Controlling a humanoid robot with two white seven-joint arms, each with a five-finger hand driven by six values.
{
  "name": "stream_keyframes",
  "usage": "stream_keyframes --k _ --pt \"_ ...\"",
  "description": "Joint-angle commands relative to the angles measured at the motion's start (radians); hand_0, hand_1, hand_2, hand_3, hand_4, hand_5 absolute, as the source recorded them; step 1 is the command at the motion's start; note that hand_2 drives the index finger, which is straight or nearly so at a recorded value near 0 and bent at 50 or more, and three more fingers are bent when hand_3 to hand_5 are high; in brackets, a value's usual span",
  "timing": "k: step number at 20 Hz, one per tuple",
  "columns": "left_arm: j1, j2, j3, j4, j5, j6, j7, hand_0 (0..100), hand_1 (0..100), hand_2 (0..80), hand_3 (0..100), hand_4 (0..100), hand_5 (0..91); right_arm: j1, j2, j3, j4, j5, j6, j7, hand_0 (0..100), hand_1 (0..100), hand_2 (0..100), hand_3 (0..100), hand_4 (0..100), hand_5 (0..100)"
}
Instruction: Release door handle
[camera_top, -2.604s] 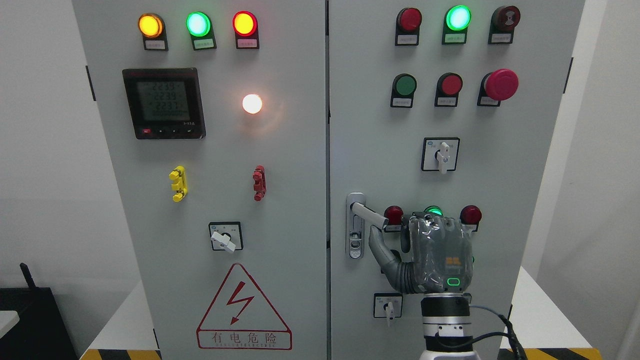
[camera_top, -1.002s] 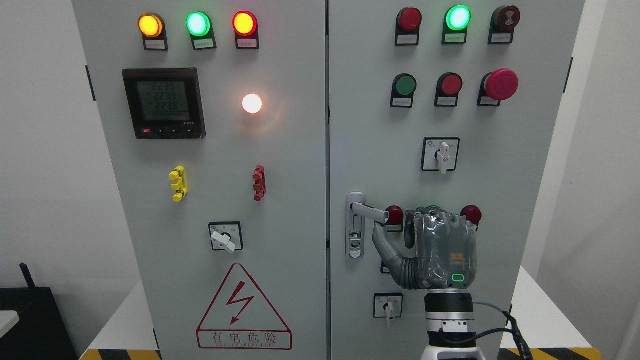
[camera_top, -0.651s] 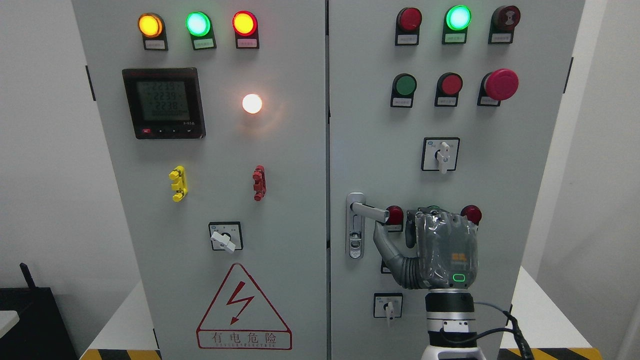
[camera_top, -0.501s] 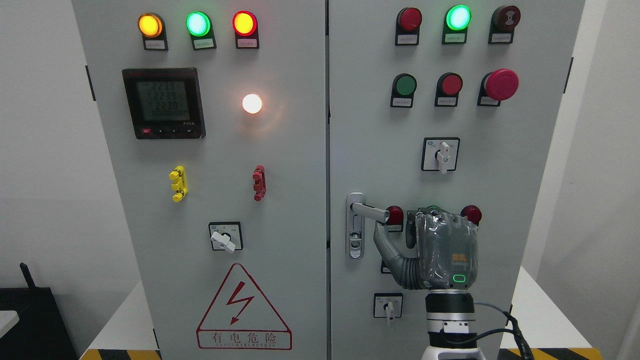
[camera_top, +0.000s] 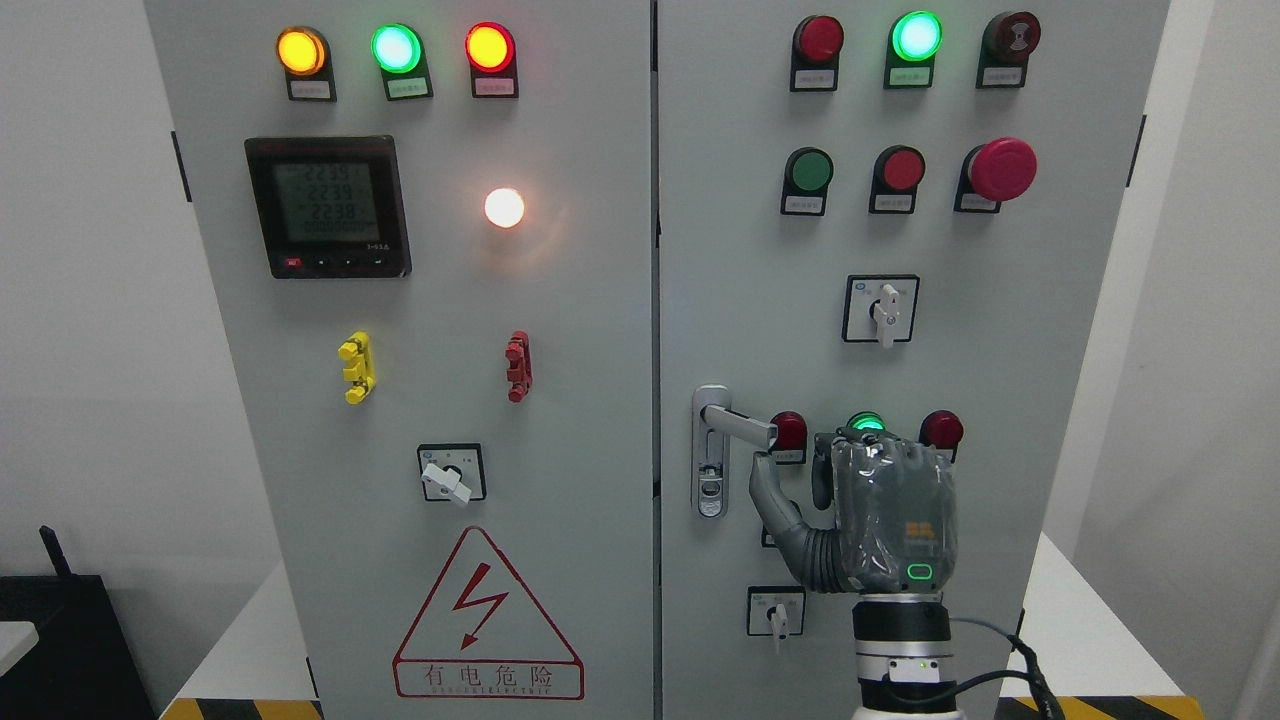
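Observation:
The silver door handle (camera_top: 738, 424) sits on its lock plate (camera_top: 710, 452) at the left edge of the cabinet's right door (camera_top: 760, 250), its lever pointing right and slightly down. My right hand (camera_top: 885, 510) rises from the bottom edge with its back toward the camera, to the right of and below the lever. Its thumb (camera_top: 768, 485) reaches up-left, the tip just under the lever's free end. The fingers are loosely bent toward the panel and are not wrapped around the handle. The hand holds nothing.
Around the hand on the right door are a red lamp (camera_top: 788, 431), a lit green lamp (camera_top: 866, 422), another red lamp (camera_top: 941, 428) and a small rotary switch (camera_top: 777, 612). Higher up are another selector switch (camera_top: 882, 309) and a red emergency button (camera_top: 1003, 168). The left door (camera_top: 450, 300) carries a meter and a warning triangle.
The lever swung up from a steeper downward tilt to nearly level. In the last half second my right hand sank slightly, uncovering the green lamp above it.

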Motion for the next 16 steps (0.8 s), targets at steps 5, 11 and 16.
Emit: stream_keyframes --k 5,11,16 --pt "0.000 0.000 0.011 0.017 0.000 0.001 0.001 12 39 0.0 0 0 0.0 0.029 -0.067 0.031 -0.055 -0.043 -0.068 -0.061 44 24 95 100 95 98" --pt "0.000 0.000 0.011 0.017 0.000 0.001 0.001 12 39 0.0 0 0 0.0 0.124 -0.269 0.043 -0.135 -0.209 -0.141 -0.089 49 19 78 100 92 95" --pt "0.000 0.000 0.011 0.017 0.000 -0.001 0.001 12 39 0.0 0 0 0.0 0.126 -0.417 0.037 -0.135 -0.356 -0.258 -0.109 47 17 51 84 70 61"
